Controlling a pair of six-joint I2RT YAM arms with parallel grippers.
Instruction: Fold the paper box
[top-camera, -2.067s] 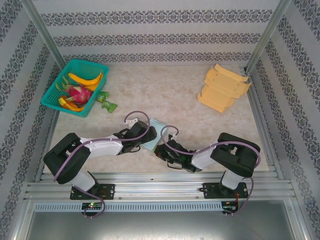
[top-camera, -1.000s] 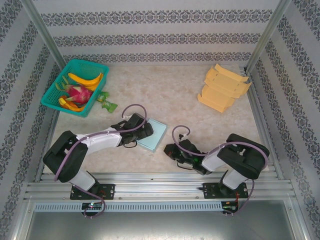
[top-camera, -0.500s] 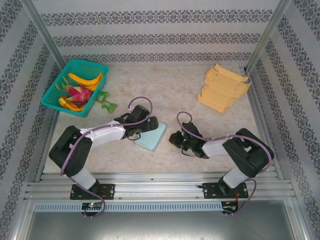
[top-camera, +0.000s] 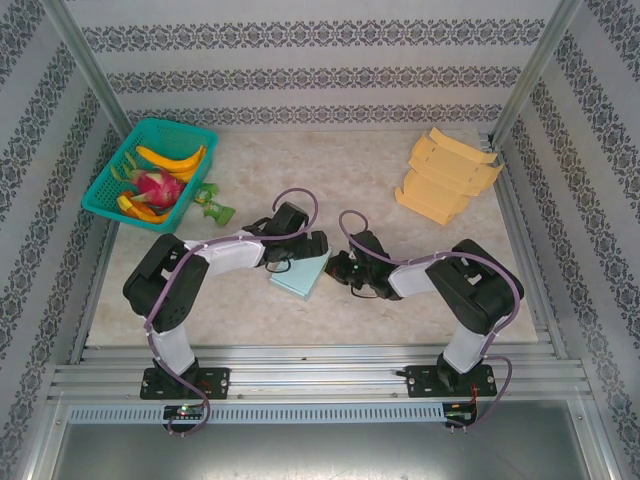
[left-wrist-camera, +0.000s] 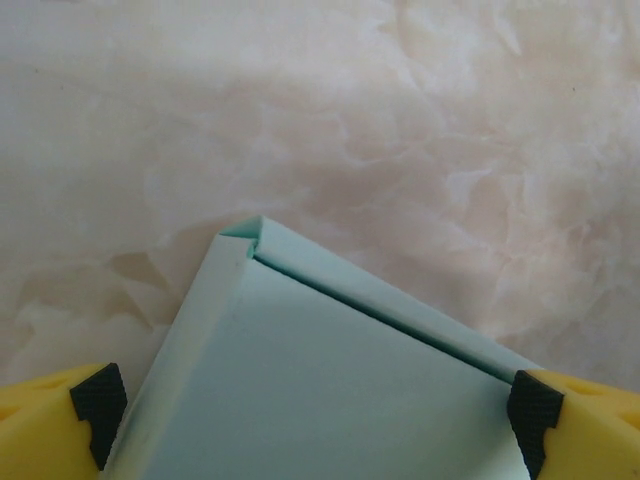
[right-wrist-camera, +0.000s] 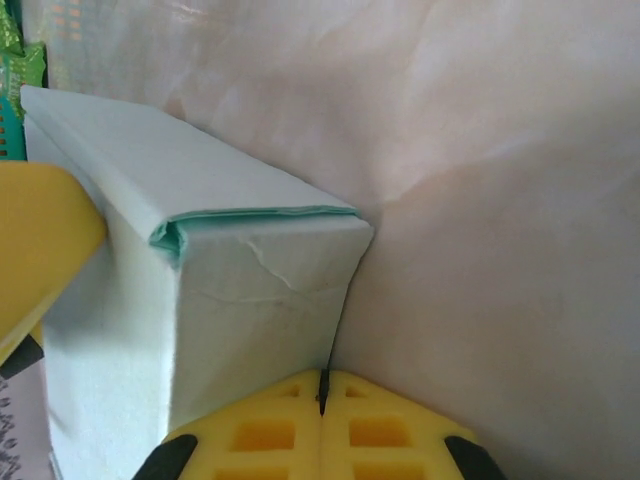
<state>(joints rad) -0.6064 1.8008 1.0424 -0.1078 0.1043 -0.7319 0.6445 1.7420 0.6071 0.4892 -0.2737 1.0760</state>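
Observation:
The paper box (top-camera: 303, 276) is pale teal and lies folded flat-topped on the marble table, between the two arms. My left gripper (top-camera: 303, 246) is open and straddles the box's far end. In the left wrist view the box (left-wrist-camera: 330, 380) spans the gap between the fingertips (left-wrist-camera: 98, 408) of my left gripper (left-wrist-camera: 316, 420). My right gripper (top-camera: 340, 270) is shut, its tip against the box's right side. In the right wrist view the closed tip of my right gripper (right-wrist-camera: 322, 385) meets the lower edge of the box's creased end wall (right-wrist-camera: 260, 290).
A teal basket (top-camera: 112, 196) with bananas and a dragon fruit stands at the back left, a green packet (top-camera: 212, 207) beside it. A stack of flat orange paper boxes (top-camera: 445, 175) lies at the back right. Metal posts stand at both back corners.
Both arms have swung away from the near edge toward the table's middle. The left gripper moved right over the box's far end. The right gripper came up against its right side.

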